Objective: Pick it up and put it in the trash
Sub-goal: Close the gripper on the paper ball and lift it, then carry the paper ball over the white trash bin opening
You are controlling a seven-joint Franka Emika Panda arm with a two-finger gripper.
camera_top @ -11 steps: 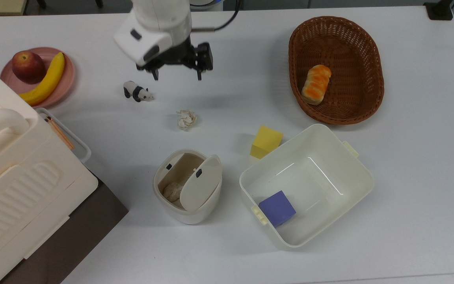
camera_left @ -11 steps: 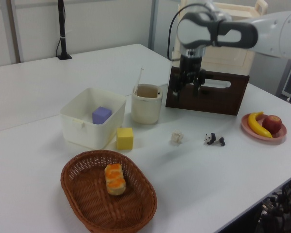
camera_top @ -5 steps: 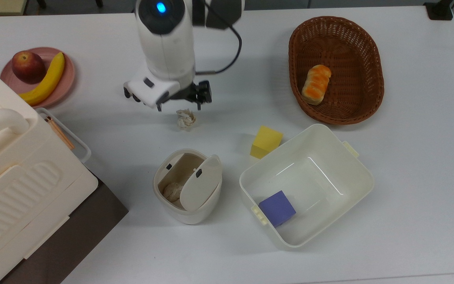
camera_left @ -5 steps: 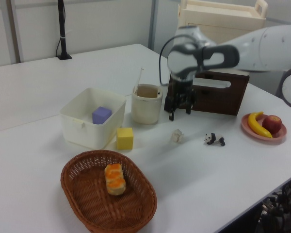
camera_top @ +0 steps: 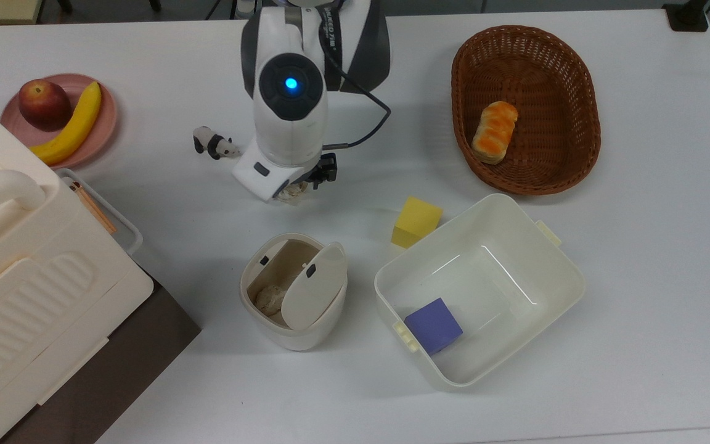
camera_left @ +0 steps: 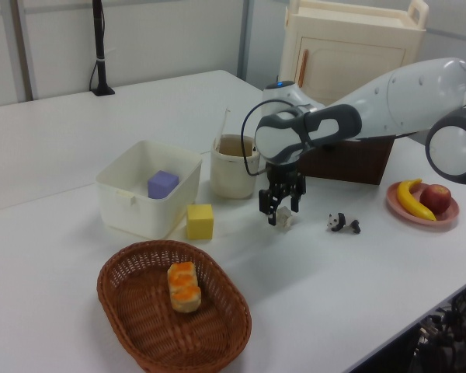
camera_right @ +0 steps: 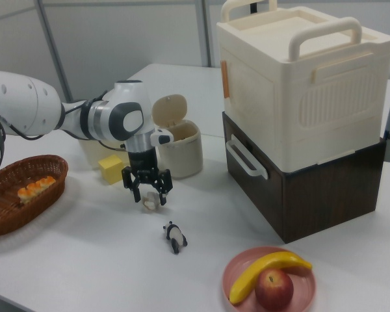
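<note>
1. A white robot arm reaches down to a white table (camera_top: 638,277), and its black gripper (camera_right: 147,189) hangs just over a small crumpled paper ball (camera_right: 149,202).
2. In the right view the two fingers stand spread, one on either side of the ball; whether they touch the paper cannot be told.
3. In the top view the arm's wrist covers most of the paper ball (camera_top: 294,190), so only a sliver of it peeks out from beneath.
4. In the left view the gripper (camera_left: 279,213) partly hides the paper ball (camera_left: 284,221), which lies on the table.
5. A small round cream bin (camera_top: 293,290) stands near the ball, towards the top view's bottom, with its swing lid tilted open; something pale and crumpled lies inside, hard to make out.
6. A panda figurine (camera_top: 214,143) stands near the gripper, on the top view's left.
7. On the top view's right of the bin sits a larger white tub (camera_top: 552,271) holding a purple cube (camera_top: 433,325), with a yellow cube (camera_top: 416,221) just beside the tub.
8. A wicker basket (camera_top: 577,74) holds a bread roll (camera_top: 494,132).
9. A pink plate (camera_top: 103,126) carries an apple (camera_top: 44,103) and a banana (camera_top: 74,126).
10. A cream storage box (camera_right: 305,78) sits on a dark wooden crate (camera_right: 312,188), cut off at the top view's left edge.
</note>
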